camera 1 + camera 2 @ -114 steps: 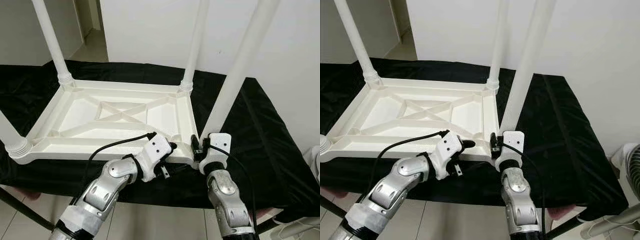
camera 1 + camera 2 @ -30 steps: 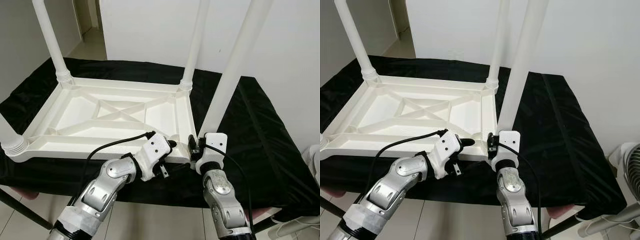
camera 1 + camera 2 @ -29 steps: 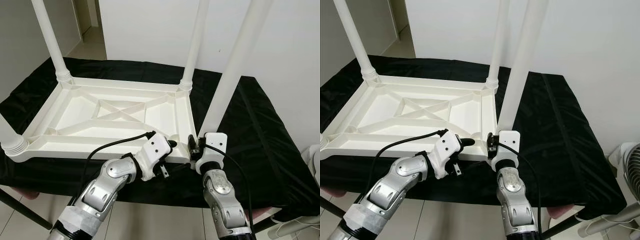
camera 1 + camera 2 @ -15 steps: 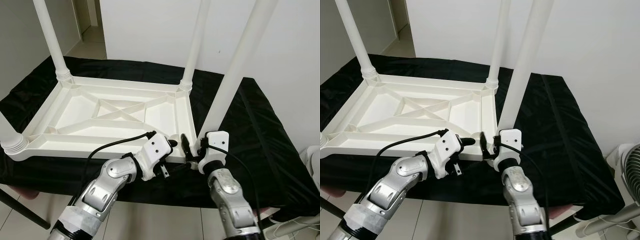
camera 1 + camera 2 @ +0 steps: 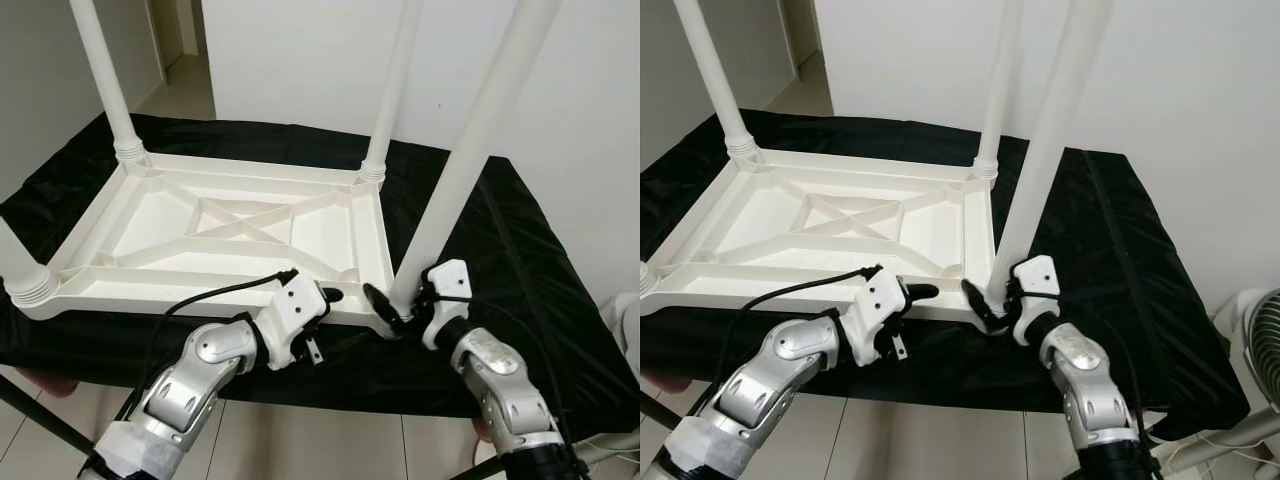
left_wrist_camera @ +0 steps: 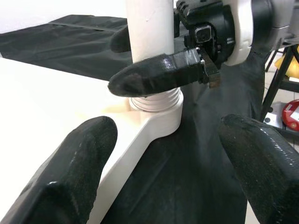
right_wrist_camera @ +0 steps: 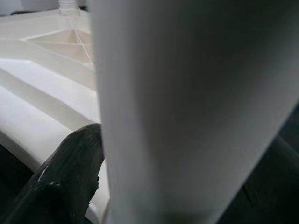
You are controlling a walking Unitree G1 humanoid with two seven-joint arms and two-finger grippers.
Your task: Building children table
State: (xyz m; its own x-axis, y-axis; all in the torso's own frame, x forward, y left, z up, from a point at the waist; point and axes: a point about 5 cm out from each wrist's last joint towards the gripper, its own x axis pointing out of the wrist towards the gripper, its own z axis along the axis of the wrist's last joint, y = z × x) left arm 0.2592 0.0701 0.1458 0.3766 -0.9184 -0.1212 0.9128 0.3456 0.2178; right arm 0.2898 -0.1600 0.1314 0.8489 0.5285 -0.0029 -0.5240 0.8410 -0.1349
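An upturned white children's table (image 5: 230, 225) fills the frame's centre on a black cloth (image 5: 520, 260). At lower right the right gripper (image 5: 392, 312) straddles the near-right leg (image 5: 470, 150), fingers wide. The left gripper (image 6: 163, 163), lower centre, gapes beside that corner

We note a white plastic children's table (image 5: 230, 235) lying upside down on black cloth, four round legs (image 5: 470, 150) pointing up.
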